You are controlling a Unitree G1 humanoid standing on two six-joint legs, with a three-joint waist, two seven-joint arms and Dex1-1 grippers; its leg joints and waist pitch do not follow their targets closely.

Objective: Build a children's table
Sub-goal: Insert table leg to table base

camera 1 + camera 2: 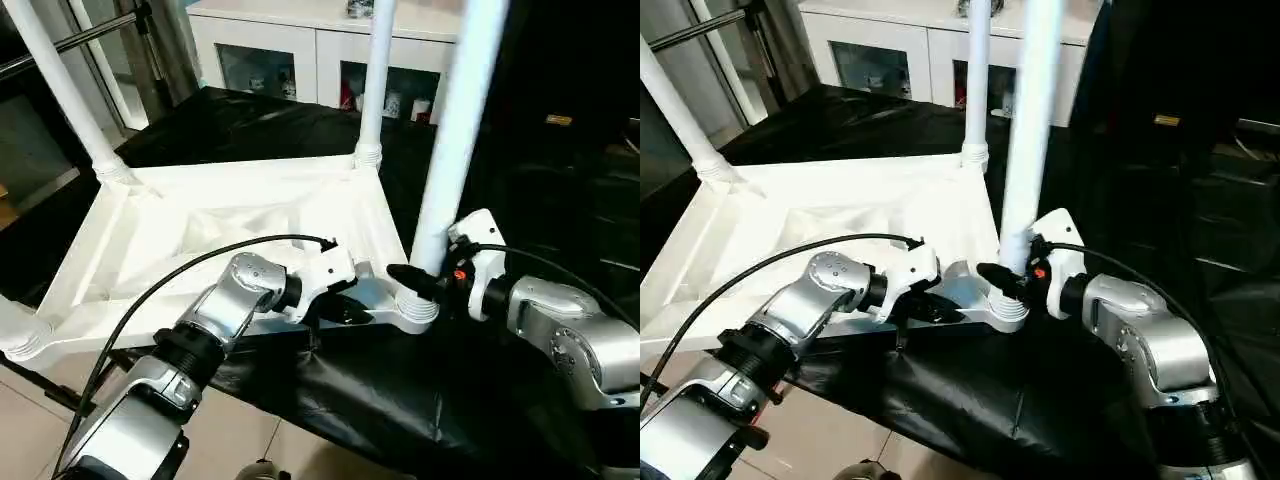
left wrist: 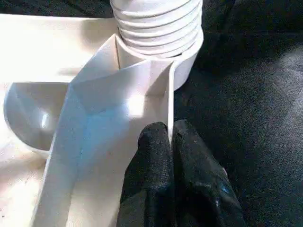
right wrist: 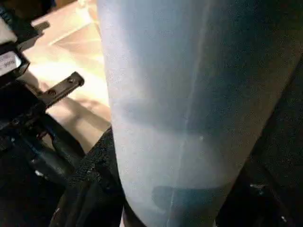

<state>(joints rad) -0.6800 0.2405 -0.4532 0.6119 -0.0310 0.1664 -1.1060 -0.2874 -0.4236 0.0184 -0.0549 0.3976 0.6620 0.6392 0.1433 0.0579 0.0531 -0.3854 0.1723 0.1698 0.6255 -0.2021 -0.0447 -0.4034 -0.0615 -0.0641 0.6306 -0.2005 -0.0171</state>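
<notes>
table top (image 1: 240, 215) inverted on black sheet | white legs (image 1: 452, 140) upright in sockets

Even indoor light, glare on white table top (image 1: 250, 215); right wrist view blurred, bluish.

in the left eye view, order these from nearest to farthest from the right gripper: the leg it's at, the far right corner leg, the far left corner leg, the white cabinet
1. The leg at the near right corner, right at the right gripper.
2. The far right corner leg, behind it across the table top.
3. The white cabinet, at the back, beyond that leg.
4. The far left corner leg, diagonally across.

The last two are close to call.
</notes>
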